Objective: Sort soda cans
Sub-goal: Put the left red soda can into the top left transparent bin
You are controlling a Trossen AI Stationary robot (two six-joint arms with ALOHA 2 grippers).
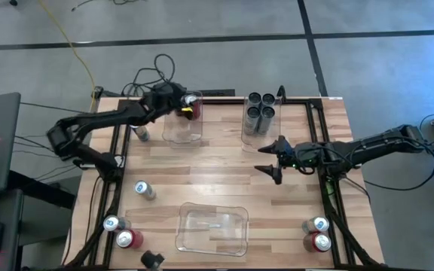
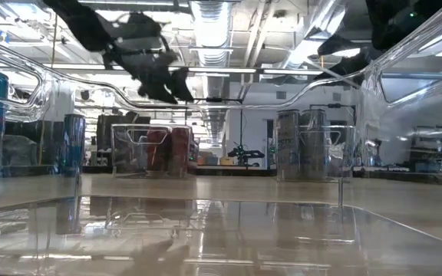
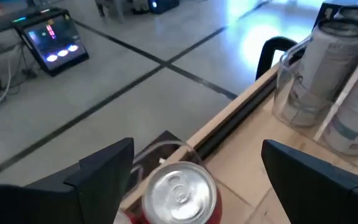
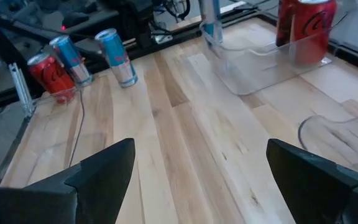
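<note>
Grey concrete floor, ceiling strip lights

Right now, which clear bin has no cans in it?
The near bin, at the table's front edge between the loose cans. The back left bin holds red cans and the back right bin holds dark grey cans.

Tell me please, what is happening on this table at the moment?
A two-armed robot is sorting soda cans into clear bins. The left gripper is open above a red can in the far-left bin. The right gripper waits open over mid-table. Four dark grey cans fill the far-right bin; the near bin is empty.
</note>
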